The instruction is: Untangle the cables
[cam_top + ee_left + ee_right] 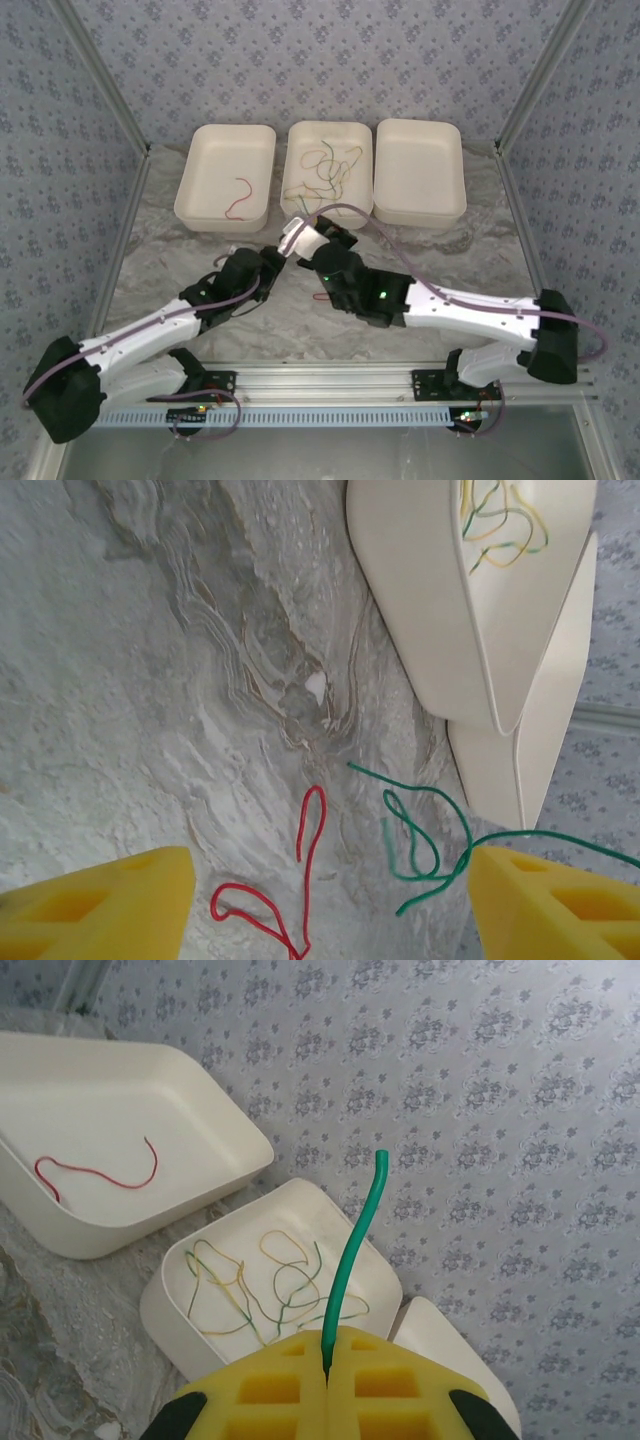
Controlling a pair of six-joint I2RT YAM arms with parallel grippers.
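Top view: the tangle [322,168] of thin yellow and green cables lies in the middle tray [330,125], upper centre. One red cable [240,196] lies alone in the left tray [215,165], and the arms cover the desk [180,260] below. Left wrist view: the left hand [330,905] is open, with a second red cable [310,830] and a green cable [425,825] on the desk between its fingers. Right wrist view: the right hand [328,1360] is clamped on a green cable [350,1260], likely the same one. The cables look string-light, limp and slippery, so pinch near an end.
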